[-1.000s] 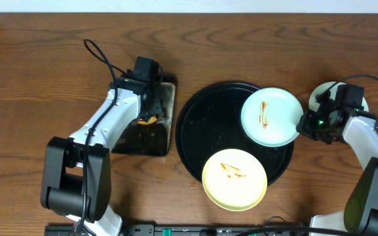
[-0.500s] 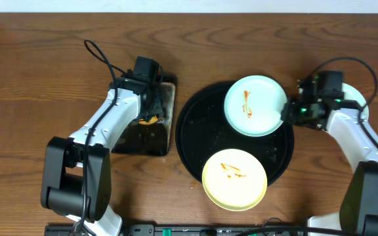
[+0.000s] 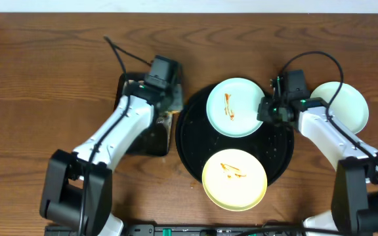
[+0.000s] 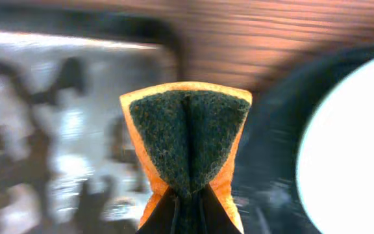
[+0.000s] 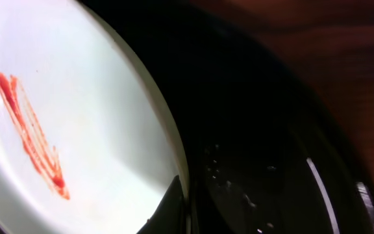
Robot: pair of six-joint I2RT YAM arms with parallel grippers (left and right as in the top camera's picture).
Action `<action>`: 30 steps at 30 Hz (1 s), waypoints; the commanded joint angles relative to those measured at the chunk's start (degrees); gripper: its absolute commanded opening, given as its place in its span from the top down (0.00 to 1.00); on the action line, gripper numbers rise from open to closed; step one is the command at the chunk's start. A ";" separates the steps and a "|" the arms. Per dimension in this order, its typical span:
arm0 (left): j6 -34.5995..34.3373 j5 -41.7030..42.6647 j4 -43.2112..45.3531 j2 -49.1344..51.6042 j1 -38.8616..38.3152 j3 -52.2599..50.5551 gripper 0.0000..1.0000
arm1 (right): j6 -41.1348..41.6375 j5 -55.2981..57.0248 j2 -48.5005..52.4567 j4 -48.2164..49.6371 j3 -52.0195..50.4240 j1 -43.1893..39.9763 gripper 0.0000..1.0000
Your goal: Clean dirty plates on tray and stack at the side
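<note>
The round black tray point(image 3: 195, 147) holds a pale yellow plate point(image 3: 234, 178) with a sauce streak at its front. My right gripper point(image 3: 266, 110) is shut on the rim of a mint-blue plate point(image 3: 236, 107) with an orange streak and holds it over the tray's back; the plate point(image 5: 76, 130) fills the left half of the right wrist view. A second mint-blue plate point(image 3: 341, 106) lies on the table to the right of the tray. My left gripper point(image 3: 170, 105) is shut on an orange sponge with a dark green pad point(image 4: 187, 140), at the tray's left edge.
A smaller rectangular black tray point(image 3: 143, 134) lies to the left of the round tray, under my left arm. Brown wooden table point(image 3: 31, 85) all around. Cables loop above both wrists.
My right gripper has carried the streaked mint-blue plate leftward over the tray. My left gripper has lifted the sponge off the rectangular tray and moved right, toward the round tray.
</note>
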 commanded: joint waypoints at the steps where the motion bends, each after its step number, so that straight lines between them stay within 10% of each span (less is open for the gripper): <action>1: -0.46 4.22 1.46 -0.76 -3.28 -0.17 0.93 | 2.43 1.09 1.36 0.37 0.85 1.22 0.99; 10: -16.33 7.32 9.97 1.95 -10.25 -0.17 0.93 | 3.52 -0.48 1.84 -1.18 0.85 1.27 0.99; 30: -21.11 7.78 21.09 15.39 -19.58 -0.17 0.92 | 4.37 -0.59 1.84 -3.10 0.85 2.82 0.99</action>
